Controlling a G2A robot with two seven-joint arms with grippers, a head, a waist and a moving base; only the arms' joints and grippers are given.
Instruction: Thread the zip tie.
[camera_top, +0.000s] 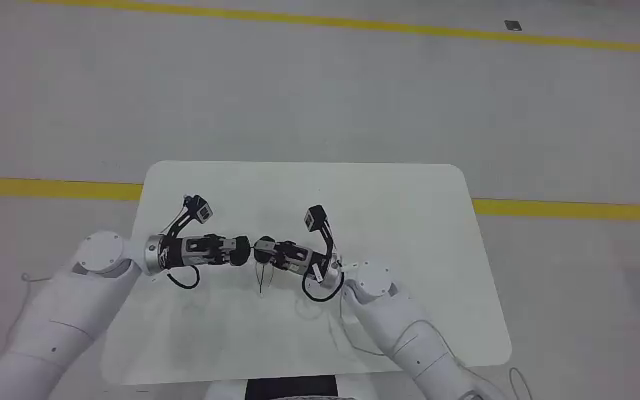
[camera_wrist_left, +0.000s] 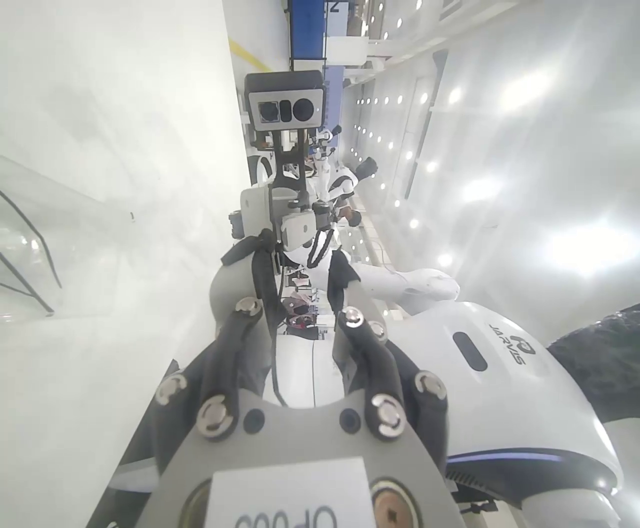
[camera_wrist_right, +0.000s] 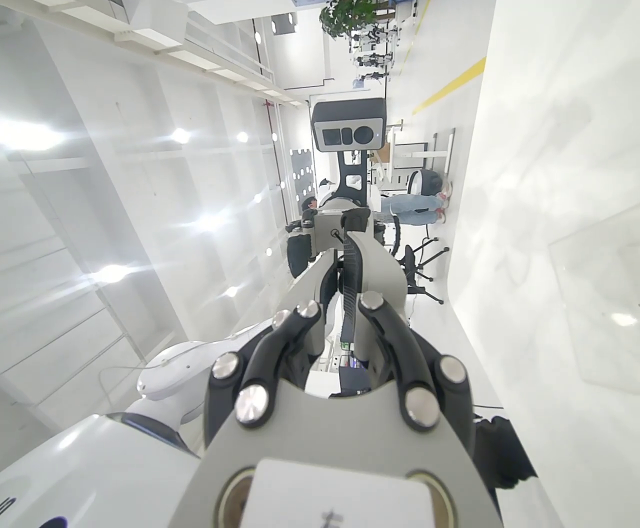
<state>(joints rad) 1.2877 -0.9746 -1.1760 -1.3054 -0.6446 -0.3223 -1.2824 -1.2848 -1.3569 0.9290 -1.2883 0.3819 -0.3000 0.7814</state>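
Two arms meet tip to tip above the middle of the white table (camera_top: 400, 200). We read that stance as the one threading needs: both ends of the tie are brought together off the surface, where neither can snag. Our right gripper (camera_wrist_right: 345, 232) has its fingers (camera_wrist_right: 380, 270) pressed together at the tips. We judge that it pinches the zip tie (camera_top: 262, 278) there, though the pinch point itself is too small to make out. Our left gripper (camera_wrist_left: 297, 260) faces it with its fingers (camera_wrist_left: 345, 295) spread and a plain gap between them. That suits catching or guiding an end rather than clamping it, and we cannot tell whether it touches the tie. In the top view the tie shows as thin dark strands hanging from the spot where the two grippers meet, on the robot's side of them. Whether the strands reach the tabletop we cannot tell. So the tie sits right at the tips, between and just below them, not lying apart on the table.
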